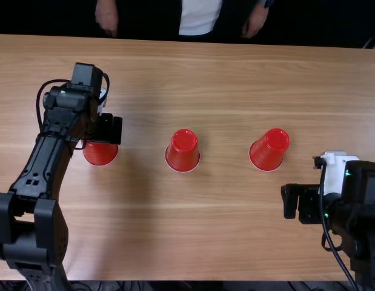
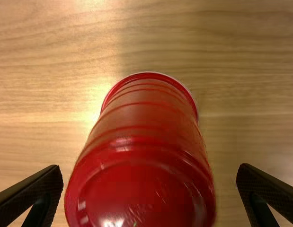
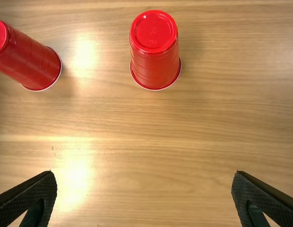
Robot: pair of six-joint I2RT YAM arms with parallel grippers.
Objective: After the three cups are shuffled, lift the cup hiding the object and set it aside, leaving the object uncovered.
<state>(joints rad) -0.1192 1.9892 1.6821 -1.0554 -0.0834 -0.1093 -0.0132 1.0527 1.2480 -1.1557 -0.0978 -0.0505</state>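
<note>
Three red cups stand upside down in a row across the table: the left cup (image 1: 101,154), the middle cup (image 1: 183,150) and the right cup (image 1: 269,149). My left gripper (image 1: 106,130) hangs right over the left cup and hides its top. In the left wrist view that cup (image 2: 144,161) sits between the open fingers (image 2: 32,191), which stand apart from its sides. My right gripper (image 1: 297,203) is open near the table's front right, short of the right cup (image 3: 155,49). The middle cup (image 3: 25,54) lies off to one side of it. No hidden object is visible.
The wooden table (image 1: 235,79) is bare behind the cups and between them. The left arm (image 1: 36,176) stretches from the front left corner toward the left cup. The right arm's wrist (image 1: 351,200) sits at the front right edge.
</note>
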